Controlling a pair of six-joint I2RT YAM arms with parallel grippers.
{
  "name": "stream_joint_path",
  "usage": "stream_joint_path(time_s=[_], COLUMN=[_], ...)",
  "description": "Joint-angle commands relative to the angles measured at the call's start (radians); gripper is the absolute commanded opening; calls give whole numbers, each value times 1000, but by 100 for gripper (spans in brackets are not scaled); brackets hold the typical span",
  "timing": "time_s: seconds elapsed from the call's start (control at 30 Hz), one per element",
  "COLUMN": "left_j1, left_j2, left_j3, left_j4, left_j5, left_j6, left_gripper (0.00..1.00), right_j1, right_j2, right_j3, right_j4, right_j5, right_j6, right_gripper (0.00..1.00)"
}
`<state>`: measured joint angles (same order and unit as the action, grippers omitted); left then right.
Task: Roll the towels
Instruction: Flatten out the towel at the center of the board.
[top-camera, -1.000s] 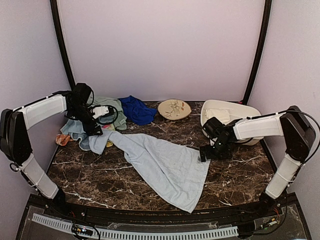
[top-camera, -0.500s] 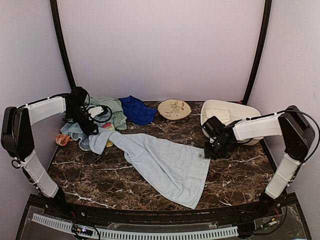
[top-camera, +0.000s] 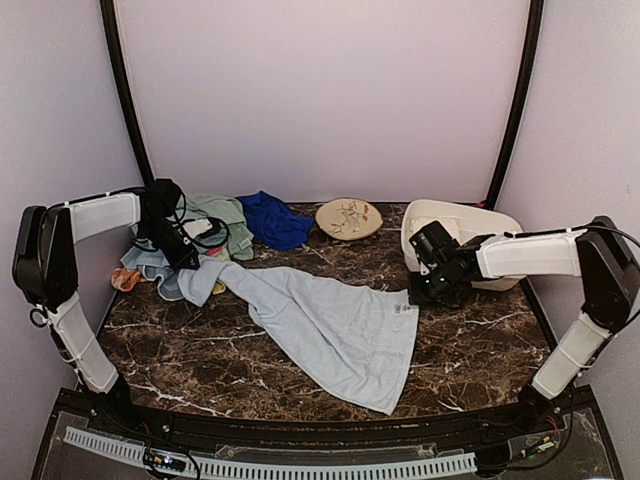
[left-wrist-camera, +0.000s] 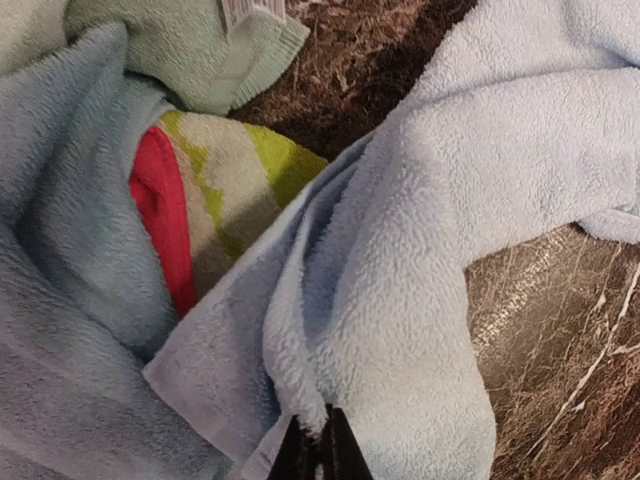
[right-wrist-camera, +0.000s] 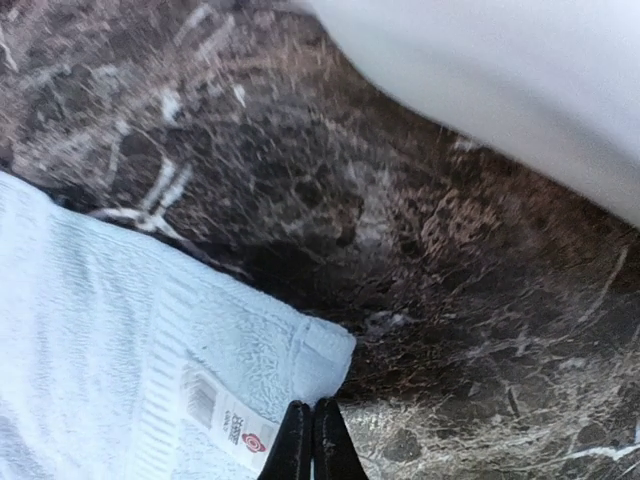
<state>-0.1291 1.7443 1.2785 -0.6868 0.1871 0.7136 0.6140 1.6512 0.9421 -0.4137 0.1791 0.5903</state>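
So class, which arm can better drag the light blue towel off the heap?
Probably the right gripper: it pinches the towel's free corner; the left gripper holds its end in the heap.

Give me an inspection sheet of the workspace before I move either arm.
Surface: dark marbled table, no spills seen.
Job's things: light blue towel spread diagonally, unrolled; pale green towel and royal blue towel heaped at the rear left.
Clutter: patterned plate and white tub at the rear; red and yellow-green cloth in the heap.
Grippers: left gripper shut on the light blue towel's left end; right gripper shut on its labelled corner.
Cables: black cables looped over the heap by the left wrist.
Surroundings: plain pale walls, black poles; nothing else seen.
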Motion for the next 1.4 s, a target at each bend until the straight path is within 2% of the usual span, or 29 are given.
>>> stream_joint_path(time_s=[0.0, 0.27, 0.53, 0.73, 0.83, 0.97, 1.13, 1.27, 1.37], left_j1=[-2, -2, -2, -3, -3, -3, -4, -3, -3], left_j2=[-103, -308, -544, -642, -708, -749, -712, -649, -555], left_j3=[107, 178, 227, 366, 397, 419, 339, 145, 26], left_j4=[-72, -131, -55, -255, -325, -396, -430, -259, -143], left_j5=[38, 12, -51, 15, 65, 52, 55, -4, -43], left_j6=[0, 21, 88, 183, 213, 227, 244, 261, 280], left_gripper=[0, 0, 0, 0, 0, 0, 0, 0, 0], right_j1=[-3, -3, -3, -3, -3, -2, -3, -25, -100], right_j2=[-178, -361, -519, -620, -628, -654, -580, -474, -370], right_j3=[18, 57, 138, 270, 341, 405, 484, 486, 459], right_j4=[33, -77, -179, -316, -411, -469, -533, -554, -513], right_j5=[70, 188, 272, 301, 317, 344, 338, 342, 291], right_j6=[-41, -113, -168, -197, -209, -212, -200, -224, -265], right_gripper=[0, 0, 0, 0, 0, 0, 0, 0, 0])
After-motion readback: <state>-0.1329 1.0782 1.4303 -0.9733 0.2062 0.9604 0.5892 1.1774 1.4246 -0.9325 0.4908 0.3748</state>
